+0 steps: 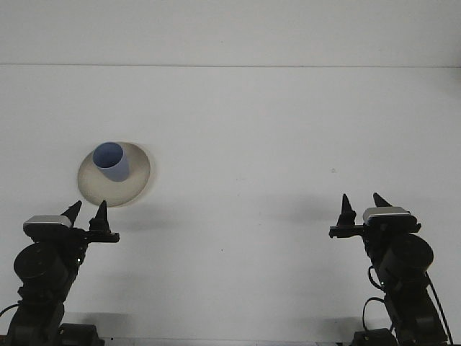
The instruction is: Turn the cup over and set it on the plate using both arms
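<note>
While both arms sat low at the near edge of the white bench [245, 144], the blue cup [112, 161] stood mouth-up on the cream plate [137, 180], left of centre and a little farther back. It was a plain pale-blue tumbler, its open rim facing up and toward the camera, its body tapering slightly to the base; it looked somewhat tilted, though the view was too steep to be sure. It rested on the rear left part of the plate, which was round, shallow and off-white, and lay flat on the bench.

Nothing else lay on the white surface around the plate, and nothing stood between either arm and the cup.

Nearest the camera, the left gripper [86, 213] pointed upward just below the plate's near rim, close to it but not touching. Its two dark pointed fingers [101, 214] were spread apart with bare bench showing between them, and they held nothing. The right gripper [362, 204] was posed the same way on the far right side, well apart from the plate and cup, its fingers also parted and empty. Each gripper rose from a black wrist with a grey camera block, cables trailing below. Beyond the bench ran a pale wall [230, 32].
</note>
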